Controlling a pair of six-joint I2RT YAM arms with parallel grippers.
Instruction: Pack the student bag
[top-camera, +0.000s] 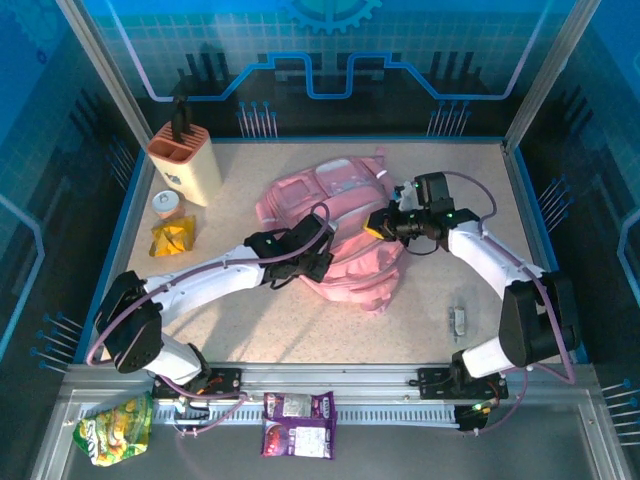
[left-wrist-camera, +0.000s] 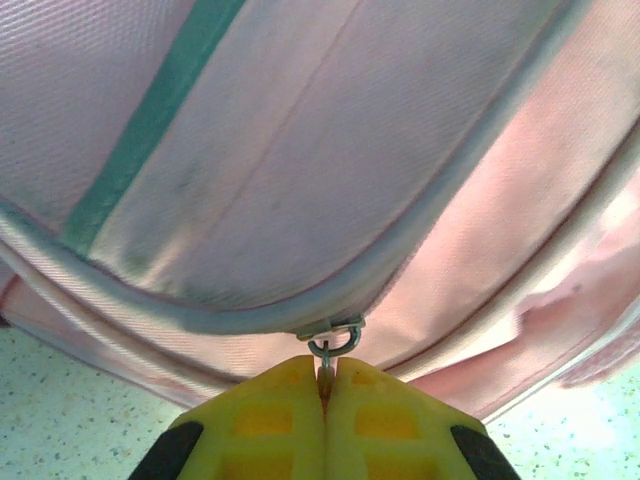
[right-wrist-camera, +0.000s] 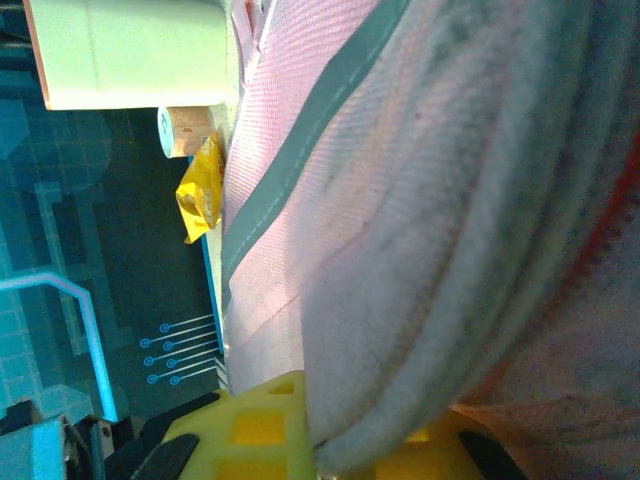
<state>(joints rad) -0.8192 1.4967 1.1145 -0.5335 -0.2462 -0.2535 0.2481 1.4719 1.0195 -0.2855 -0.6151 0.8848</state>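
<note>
My left gripper (left-wrist-camera: 325, 368) is pressed together, its yellow fingers (left-wrist-camera: 265, 415) meeting with no gap between them; pinched at their tips is the small metal zip pull (left-wrist-camera: 333, 343) that hangs from the grey piped seam of the backpack (top-camera: 310, 195); in my left wrist view pink fabric with a teal stripe (left-wrist-camera: 150, 120) rises just beyond the pull.

My right gripper (right-wrist-camera: 345, 425) is closed on the backpack itself; a thick fold of pink fabric with grey edging sits between the two yellow fingers (right-wrist-camera: 260, 415) and keeps them slightly apart; from above, this gripper (top-camera: 378, 226) meets the backpack's right side, while my left arm reaches in from the near left to its near edge.

The backpack lies in the middle of the table (top-camera: 430, 300), slumped and crumpled, between my two arms.

At the far left corner stands a peach holder (top-camera: 188, 165); just near of it are a roll of tape (top-camera: 168, 204) and a yellow packet (top-camera: 172, 238), all well apart from the backpack; a small grey object (top-camera: 458, 320) lies on the right, near my right arm; on the near rail are a green snack bag (top-camera: 115, 428) and a purple packet (top-camera: 298, 423).
</note>
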